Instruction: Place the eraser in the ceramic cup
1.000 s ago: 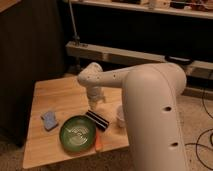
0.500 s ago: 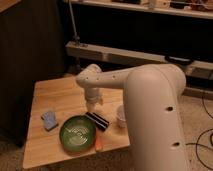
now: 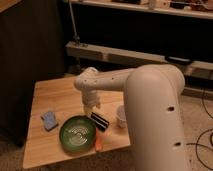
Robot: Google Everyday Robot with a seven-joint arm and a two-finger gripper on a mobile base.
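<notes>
- The gripper has moved a little toward the front left in the last second: it hangs over the desk (image 3: 50, 95), pointing down, just by the far-left end of the eraser (image 3: 100, 121)
- The eraser has not shifted; it lies flat on the desk between the green plate (image 3: 63, 133) and the ceramic cup (image 3: 121, 116), close by the plate's rim
- To my eye that means the pick-up has not happened yet, so the whole carry to the cup is left to do
- The gripper is partly open, but whether it touches the eraser or stops just short of it I cannot tell from where I stand
- The robot's thick white arm (image 3: 150, 100) cuts off the right side of the cup, and its inside is hard to make out
- A blue sponge (image 3: 49, 120) sits well off to the left, and an orange stick (image 3: 98, 144) pokes out by the plate's near edge, partly hidden
</notes>
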